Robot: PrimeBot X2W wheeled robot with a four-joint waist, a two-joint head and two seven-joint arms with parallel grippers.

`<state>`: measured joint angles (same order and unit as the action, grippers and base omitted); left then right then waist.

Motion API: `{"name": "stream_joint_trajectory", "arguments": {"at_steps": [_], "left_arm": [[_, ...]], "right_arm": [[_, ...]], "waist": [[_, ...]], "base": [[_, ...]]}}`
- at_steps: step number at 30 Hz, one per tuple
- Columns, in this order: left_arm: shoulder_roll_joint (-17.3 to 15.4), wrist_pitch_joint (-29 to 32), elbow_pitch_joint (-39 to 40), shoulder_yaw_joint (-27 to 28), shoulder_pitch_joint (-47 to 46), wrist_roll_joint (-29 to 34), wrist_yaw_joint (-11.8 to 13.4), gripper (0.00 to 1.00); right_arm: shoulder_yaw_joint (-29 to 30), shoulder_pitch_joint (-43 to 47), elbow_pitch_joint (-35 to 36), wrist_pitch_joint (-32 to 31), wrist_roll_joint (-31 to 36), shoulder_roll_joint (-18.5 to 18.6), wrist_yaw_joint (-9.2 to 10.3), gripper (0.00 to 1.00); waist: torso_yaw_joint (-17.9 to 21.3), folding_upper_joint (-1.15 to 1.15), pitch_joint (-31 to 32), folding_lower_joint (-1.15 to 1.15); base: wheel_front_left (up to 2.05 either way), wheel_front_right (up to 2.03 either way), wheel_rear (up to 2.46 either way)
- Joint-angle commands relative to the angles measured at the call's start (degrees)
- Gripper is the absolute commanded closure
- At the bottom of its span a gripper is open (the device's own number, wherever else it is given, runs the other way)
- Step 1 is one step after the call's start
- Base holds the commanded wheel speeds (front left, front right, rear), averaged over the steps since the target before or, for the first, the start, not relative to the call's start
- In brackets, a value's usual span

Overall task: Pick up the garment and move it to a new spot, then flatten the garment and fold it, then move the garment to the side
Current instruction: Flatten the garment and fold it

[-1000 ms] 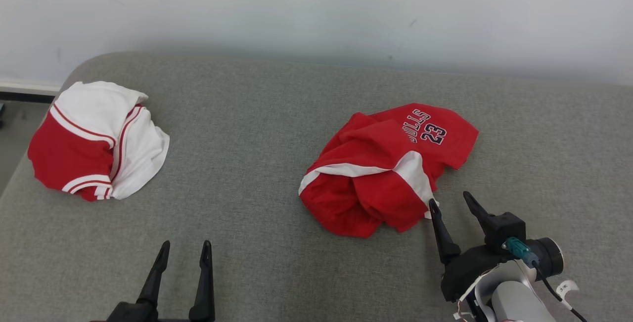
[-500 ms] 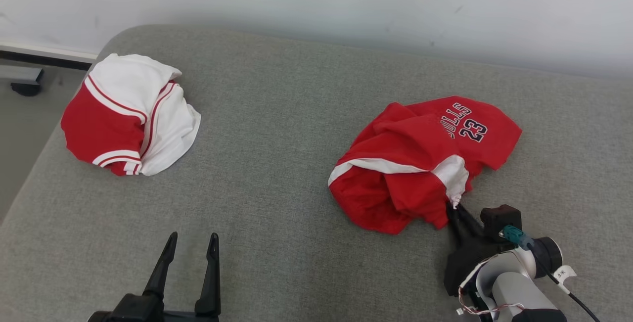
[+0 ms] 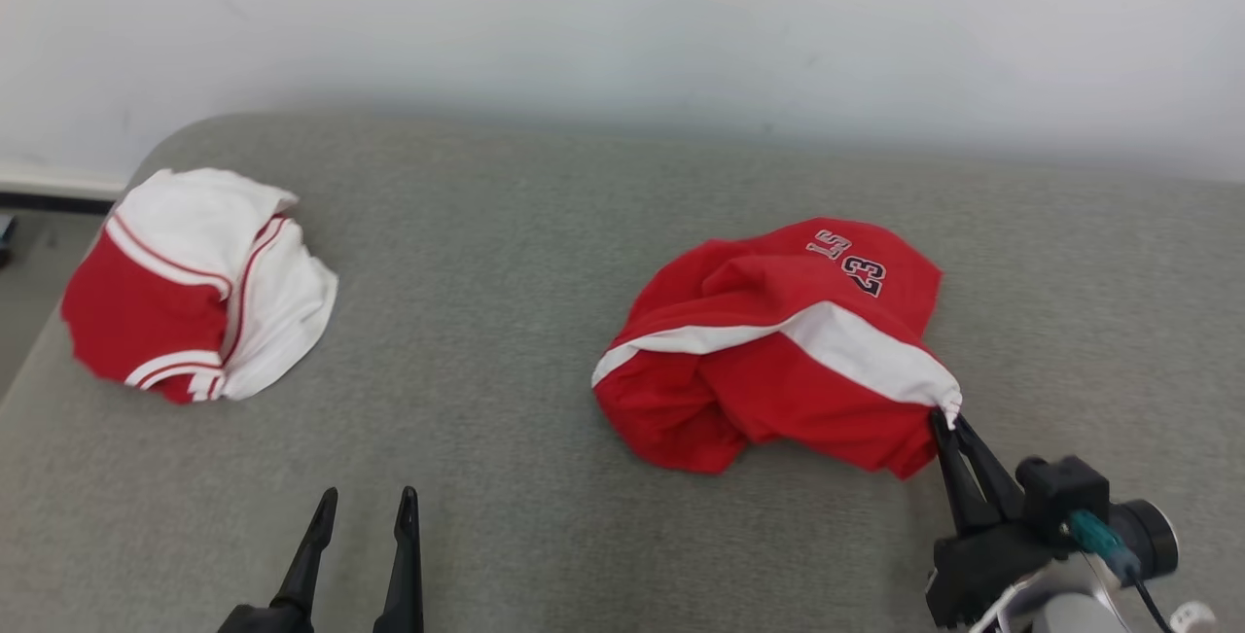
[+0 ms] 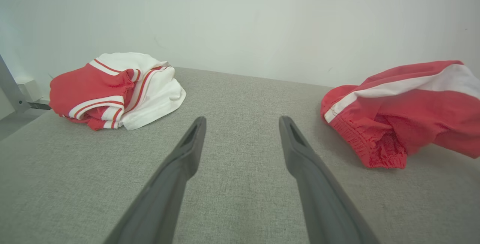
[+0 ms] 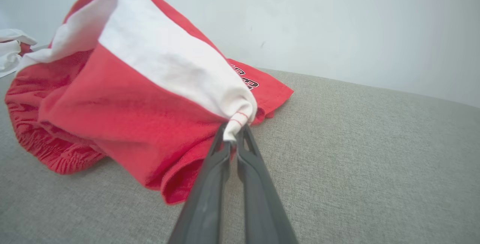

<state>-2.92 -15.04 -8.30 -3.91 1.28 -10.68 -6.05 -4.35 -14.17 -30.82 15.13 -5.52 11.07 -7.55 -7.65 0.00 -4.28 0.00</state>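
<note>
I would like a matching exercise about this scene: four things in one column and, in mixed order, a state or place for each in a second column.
Column one:
1. left gripper
2. right gripper
3. red garment with number 23
4. red-and-white garment

Column two:
A. lies crumpled at the left end of the grey surface
B. open, holding nothing
C. shut on a white corner of cloth
D. one corner pinched and stretched taut

Pairs: 1-B; 2-C; 3-D; 4-A

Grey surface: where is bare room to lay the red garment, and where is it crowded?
Bare: the strip between white garment and red garment, ahead of the left gripper; the far band by the wall. Crowded: near right, where the right gripper pinches the red garment.
</note>
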Motion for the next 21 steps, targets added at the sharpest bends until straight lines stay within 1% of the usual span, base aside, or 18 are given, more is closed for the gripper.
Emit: {"name": "stream_joint_trajectory", "arguments": {"at_steps": [1, 5, 8, 11, 13, 14, 15, 16, 21], "left_arm": [[0.1, -0.1, 0.0, -0.1, 0.9, -0.4, -0.1, 0.0], [0.1, -0.1, -0.1, -0.4, 0.8, -0.5, -0.1, 0.0], [0.1, -0.1, -0.1, -0.5, 0.3, -0.4, -0.1, 0.0], [0.1, -0.1, -0.1, -0.4, -0.2, -0.4, -0.3, 0.0], [0.1, -0.1, -0.3, -0.6, -0.3, -0.3, -0.4, 0.0], [0.1, -0.1, -0.4, -0.6, -0.2, -0.2, -0.4, 0.0], [0.1, -0.1, -0.5, -0.5, -0.1, -0.2, -0.3, 0.0], [0.1, -0.1, -0.6, -0.5, 0.2, -0.2, -0.3, 0.0], [0.1, -0.1, -0.9, -0.1, 1.3, -0.4, -0.4, 0.0]], "right_arm": [[-0.2, 1.8, 1.8, 0.1, 0.0, 0.5, 0.13, 1.0], [0.5, 6.8, 7.7, 0.1, -0.5, 1.8, 0.13, 1.0], [1.9, 10.7, 10.5, 0.1, -0.8, 2.5, 0.13, 1.0], [3.1, 14.1, 11.2, 0.1, -1.3, 3.2, 0.13, 1.0], [2.4, 15.8, 10.5, 0.1, -2.3, 3.4, 0.13, 1.0], [2.1, 16.4, 10.3, 0.1, -2.9, 3.4, 0.13, 0.94], [2.3, 16.6, 10.4, 0.1, -3.4, 3.1, 0.13, 0.56], [2.1, 17.0, 10.7, 0.1, -3.9, 2.8, 0.13, 0.0], [1.8, 17.7, 12.8, 0.1, -5.1, 2.8, 0.13, 0.0]], "waist": [[3.2, 0.0, 1.7, 0.0], [5.3, 0.0, 1.8, 0.0], [6.0, 0.0, 1.5, 0.0], [6.4, 0.0, 1.0, 0.0], [6.5, 0.0, 0.9, 0.0], [6.6, 0.0, 0.8, 0.0], [6.6, 0.0, 0.9, 0.0], [6.7, 0.0, 1.0, 0.0], [7.1, 0.0, 1.9, 0.0]], "base": [[0.0, 0.0, 0.0], [0.0, 0.0, 0.0], [0.0, 0.0, 0.0], [0.0, 0.0, 0.0], [0.0, 0.0, 0.0], [0.0, 0.0, 0.0], [0.0, 0.0, 0.0], [0.0, 0.0, 0.0], [0.0, 0.0, 0.0]]}}
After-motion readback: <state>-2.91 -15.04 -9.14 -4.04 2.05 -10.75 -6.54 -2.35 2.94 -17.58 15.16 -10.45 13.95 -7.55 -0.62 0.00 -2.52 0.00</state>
